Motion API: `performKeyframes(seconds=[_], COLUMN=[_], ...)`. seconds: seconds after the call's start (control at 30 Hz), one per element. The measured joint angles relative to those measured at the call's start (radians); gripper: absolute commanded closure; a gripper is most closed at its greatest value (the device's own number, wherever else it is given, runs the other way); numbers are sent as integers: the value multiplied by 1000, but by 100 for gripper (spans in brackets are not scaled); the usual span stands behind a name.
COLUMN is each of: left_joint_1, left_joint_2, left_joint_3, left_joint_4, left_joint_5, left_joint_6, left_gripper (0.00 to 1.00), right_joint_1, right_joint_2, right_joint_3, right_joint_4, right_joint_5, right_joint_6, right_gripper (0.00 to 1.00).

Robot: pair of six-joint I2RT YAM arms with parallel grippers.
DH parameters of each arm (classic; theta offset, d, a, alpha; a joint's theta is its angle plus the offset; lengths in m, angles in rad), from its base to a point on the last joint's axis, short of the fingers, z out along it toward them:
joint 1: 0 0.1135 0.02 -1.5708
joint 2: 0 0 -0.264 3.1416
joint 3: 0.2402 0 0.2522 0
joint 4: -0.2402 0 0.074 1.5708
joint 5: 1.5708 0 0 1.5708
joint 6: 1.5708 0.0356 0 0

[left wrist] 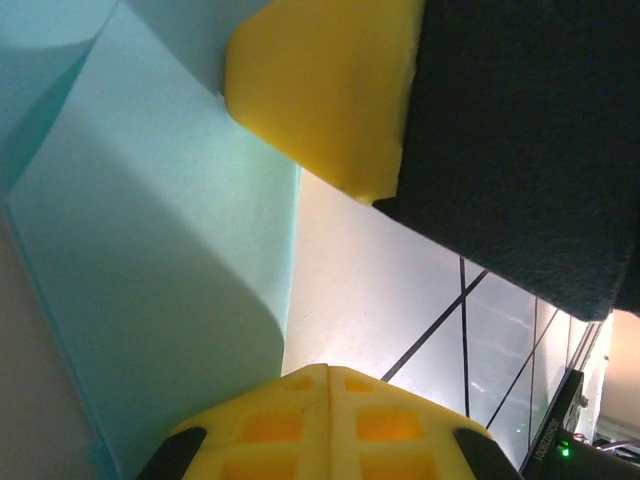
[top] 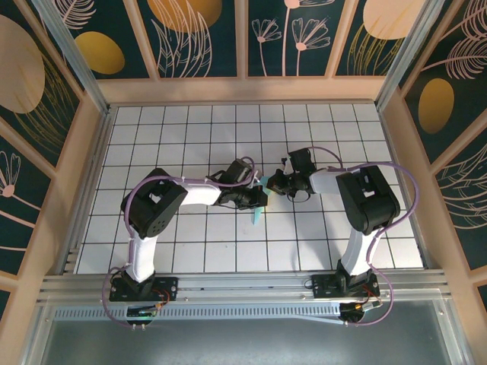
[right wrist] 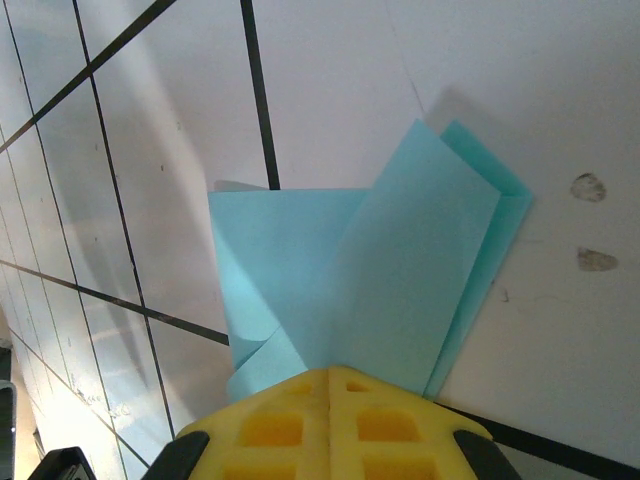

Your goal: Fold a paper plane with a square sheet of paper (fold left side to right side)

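1. The left gripper [top: 262, 200], jaws together, sits against the folded sheet of paper [top: 257, 217] at the middle of the table [top: 190, 251], probably pinning it.
2. Just farther right, the right gripper [right wrist: 330, 375] is clamped on the sheet's layers, likely to steady the crease.

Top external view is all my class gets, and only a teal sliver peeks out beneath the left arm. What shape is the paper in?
Observer: From the right wrist, the light teal-blue paper sheet is folded, its overlapping flaps fanned apart.
Operator: Lying flat?
Observer: From the left wrist, part of it bows up off the white grid table.
Operator: Is anything gripping it?
Observer: The right pincer is shut, the paper's edge vanishing behind its yellow tips.
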Motion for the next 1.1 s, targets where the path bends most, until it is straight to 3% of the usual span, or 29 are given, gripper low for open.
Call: performKeyframes(seconds=[1.1], left_joint_1=[-28], left_joint_2=[-47], left_joint_3=[-61], left_joint_4=[-31], left_joint_5=[-29], left_joint_6=[122], left_gripper=[100], right_joint_1=[-3], right_joint_2=[17], right_joint_3=[27], right_joint_4=[-30], right_joint_5=[-7], right_joint_6=[-22], right_gripper=[100])
